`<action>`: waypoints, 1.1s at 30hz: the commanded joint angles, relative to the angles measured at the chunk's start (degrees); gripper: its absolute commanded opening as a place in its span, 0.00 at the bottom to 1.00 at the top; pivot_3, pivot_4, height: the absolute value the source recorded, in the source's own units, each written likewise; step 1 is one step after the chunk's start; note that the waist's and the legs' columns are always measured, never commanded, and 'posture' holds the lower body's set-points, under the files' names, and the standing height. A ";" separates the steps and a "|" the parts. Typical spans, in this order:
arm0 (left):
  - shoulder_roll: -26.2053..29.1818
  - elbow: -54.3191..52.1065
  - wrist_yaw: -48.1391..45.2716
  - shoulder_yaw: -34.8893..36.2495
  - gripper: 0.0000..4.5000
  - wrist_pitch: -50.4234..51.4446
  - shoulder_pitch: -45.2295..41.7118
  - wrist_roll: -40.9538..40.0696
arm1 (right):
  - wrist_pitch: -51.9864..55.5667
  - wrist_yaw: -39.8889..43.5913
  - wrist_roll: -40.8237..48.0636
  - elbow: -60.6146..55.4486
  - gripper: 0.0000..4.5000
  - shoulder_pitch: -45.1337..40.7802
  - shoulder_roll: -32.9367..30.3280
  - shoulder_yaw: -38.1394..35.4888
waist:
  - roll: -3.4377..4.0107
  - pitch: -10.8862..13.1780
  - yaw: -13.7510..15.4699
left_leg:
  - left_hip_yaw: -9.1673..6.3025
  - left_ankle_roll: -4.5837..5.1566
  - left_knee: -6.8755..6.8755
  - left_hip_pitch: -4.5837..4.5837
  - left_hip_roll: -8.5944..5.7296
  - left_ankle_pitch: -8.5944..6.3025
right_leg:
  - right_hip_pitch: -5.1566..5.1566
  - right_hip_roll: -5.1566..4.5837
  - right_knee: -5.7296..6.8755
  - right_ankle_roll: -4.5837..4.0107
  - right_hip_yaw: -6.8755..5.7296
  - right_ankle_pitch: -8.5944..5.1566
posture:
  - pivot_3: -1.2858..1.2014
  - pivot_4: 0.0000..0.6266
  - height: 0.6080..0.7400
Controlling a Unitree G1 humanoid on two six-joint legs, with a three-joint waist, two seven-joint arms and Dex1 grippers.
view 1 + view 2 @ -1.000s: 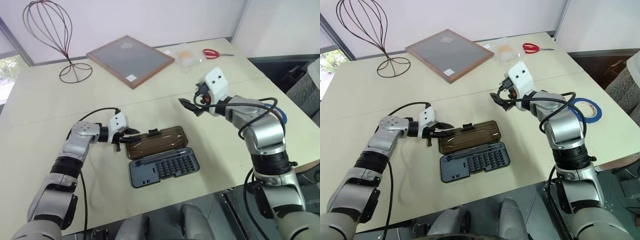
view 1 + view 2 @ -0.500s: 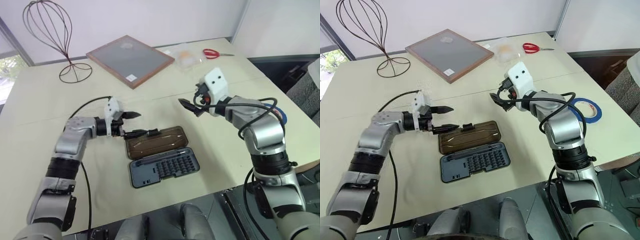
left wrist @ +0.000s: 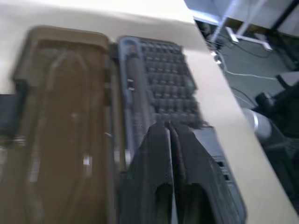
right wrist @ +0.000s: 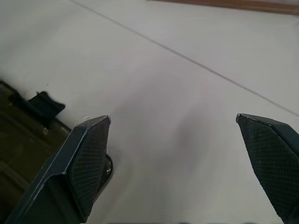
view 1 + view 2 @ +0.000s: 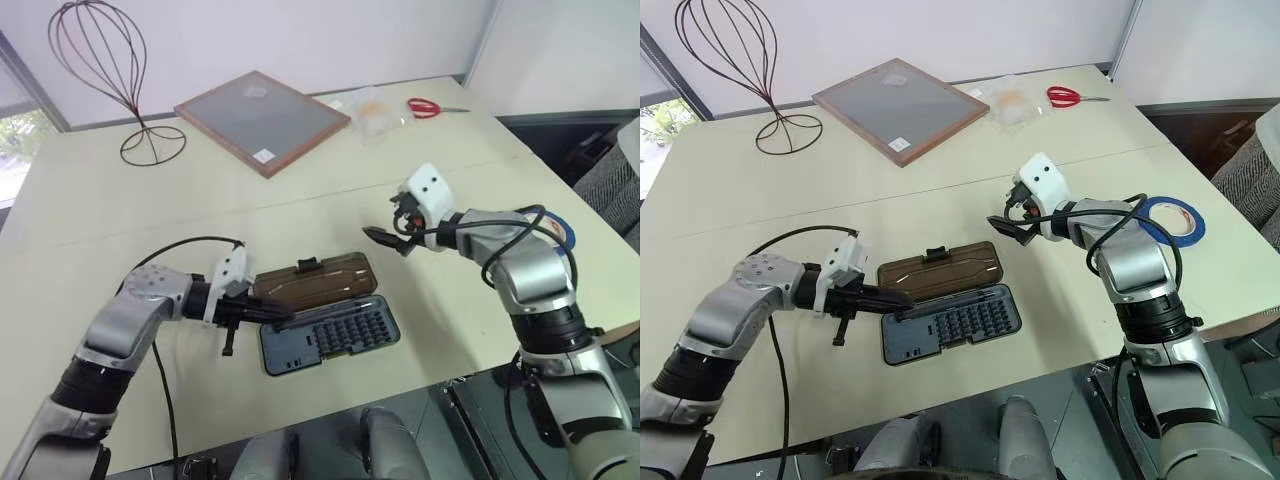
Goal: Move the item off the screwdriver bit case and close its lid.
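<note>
Smoky-brown lid (image 5: 943, 271) lies folded open beside the grey bit case (image 5: 950, 324). Left end effector (image 5: 902, 299) is fully closed, empty. Right end effector (image 5: 1002, 227) is spread wide, empty, above the bench (image 5: 940, 190).

You get bright, even light on the pale table (image 5: 120, 220), daylight at the window on your left, soft faint shadows, and a blurred left wrist view of the screwdriver bit case (image 3: 159, 84).
</note>
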 commanded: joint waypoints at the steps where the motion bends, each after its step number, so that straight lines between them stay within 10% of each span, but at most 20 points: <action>1: 1.13 -3.42 -1.53 -1.50 0.01 -1.30 1.77 -0.62 | -2.18 2.52 -0.21 0.35 1.00 -1.58 -0.62 1.40 | 0.00 0.00 -0.01 | 0.00 0.00 -0.01 0.00 0.00 0.00 | -0.01 0.00 0.00 0.00 0.00 0.00 | 0.52 0.24 1.00; 33: 0.10 5.31 5.52 -4.99 0.01 -13.58 9.07 7.51 | -35.54 25.95 -10.16 39.26 1.00 -19.68 8.46 14.16 | 0.04 -0.03 0.28 | 0.00 0.00 0.00 0.25 0.01 0.00 | 0.18 0.00 0.01 -0.01 0.02 0.00 | 0.52 0.24 1.00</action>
